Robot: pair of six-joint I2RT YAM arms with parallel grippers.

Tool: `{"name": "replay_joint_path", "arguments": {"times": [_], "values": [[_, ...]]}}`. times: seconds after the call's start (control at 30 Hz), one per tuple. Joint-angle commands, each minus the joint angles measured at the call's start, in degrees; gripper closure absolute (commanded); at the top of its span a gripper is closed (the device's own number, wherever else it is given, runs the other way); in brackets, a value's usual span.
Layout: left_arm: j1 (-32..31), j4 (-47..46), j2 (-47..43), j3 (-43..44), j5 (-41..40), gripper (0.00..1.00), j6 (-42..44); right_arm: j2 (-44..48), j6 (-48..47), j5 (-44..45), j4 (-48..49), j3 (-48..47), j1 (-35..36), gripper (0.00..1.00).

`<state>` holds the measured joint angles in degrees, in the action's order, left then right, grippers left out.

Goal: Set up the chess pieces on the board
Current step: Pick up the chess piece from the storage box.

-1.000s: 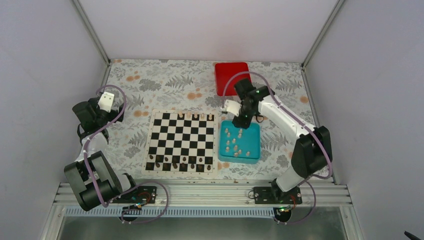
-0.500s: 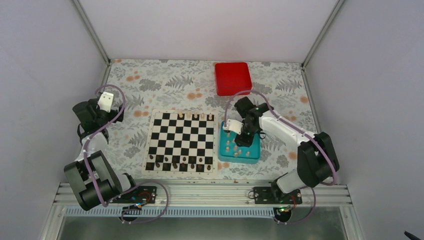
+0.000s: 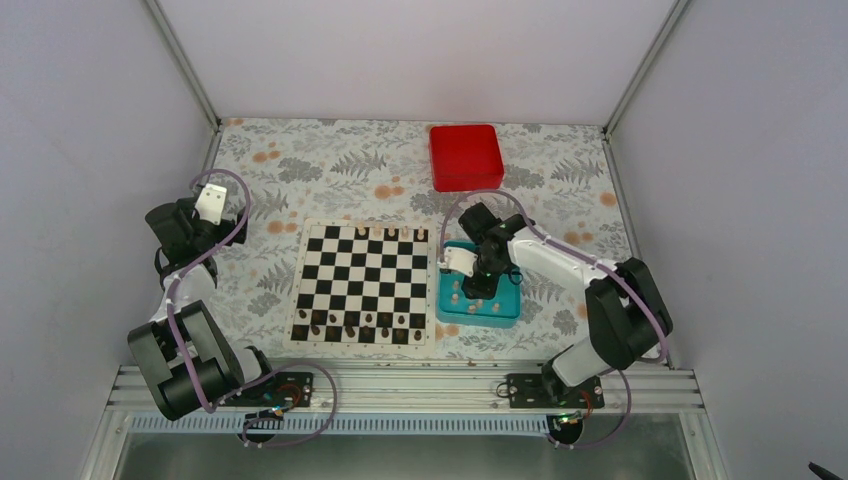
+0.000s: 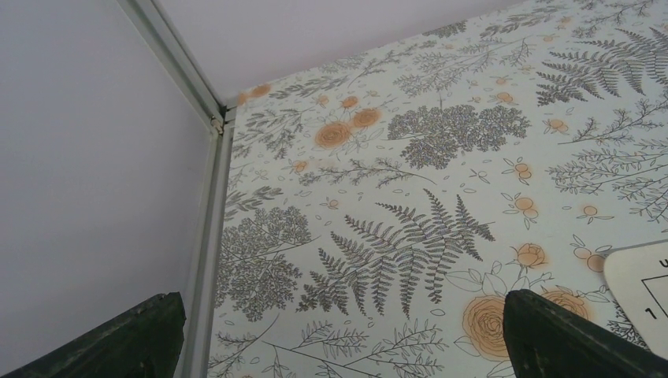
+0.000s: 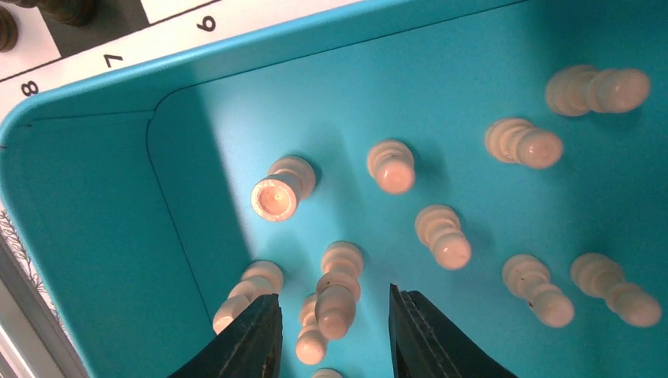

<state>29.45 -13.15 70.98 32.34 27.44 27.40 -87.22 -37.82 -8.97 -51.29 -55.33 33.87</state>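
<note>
The checkered board (image 3: 364,283) lies mid-table with dark pieces along its near row and a few cream pieces on its far row. Several cream chess pieces (image 5: 441,235) stand in the teal tray (image 5: 94,228), which sits right of the board (image 3: 503,312). My right gripper (image 5: 335,327) is open, low inside the tray, its jaws on either side of one upright cream piece (image 5: 337,295) without touching it. In the top view it (image 3: 478,283) hangs over the tray's middle. My left gripper (image 4: 343,335) is open and empty over the floral cloth, far left of the board (image 3: 178,228).
A red box (image 3: 465,156) sits at the back, beyond the tray. The board's corner (image 4: 642,283) shows at the right edge of the left wrist view. A metal frame post (image 4: 206,213) and grey wall bound the left side. Other cream pieces crowd close to my right fingers (image 5: 256,339).
My right gripper has moved from beyond the tray's far edge toward me and down into the tray, over the cream pieces. The left arm has not moved.
</note>
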Motion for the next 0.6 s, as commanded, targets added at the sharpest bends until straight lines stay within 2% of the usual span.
{"name": "replay_joint_path", "arguments": {"times": [0.0,0.4,0.57], "values": [[-0.04,-0.76,0.18,0.67,0.26,0.00,-0.30,-1.42,0.72,-1.49,1.15,0.72,0.60,0.64],[-0.01,-1.71,-0.10,-0.17,0.53,0.00,-0.42,-2.66,1.06,0.46,2.99,2.37,0.66,0.68],[0.02,-1.71,-0.12,-0.18,0.49,0.00,-0.42,-2.90,1.15,0.65,3.08,1.63,0.62,0.85]]}}
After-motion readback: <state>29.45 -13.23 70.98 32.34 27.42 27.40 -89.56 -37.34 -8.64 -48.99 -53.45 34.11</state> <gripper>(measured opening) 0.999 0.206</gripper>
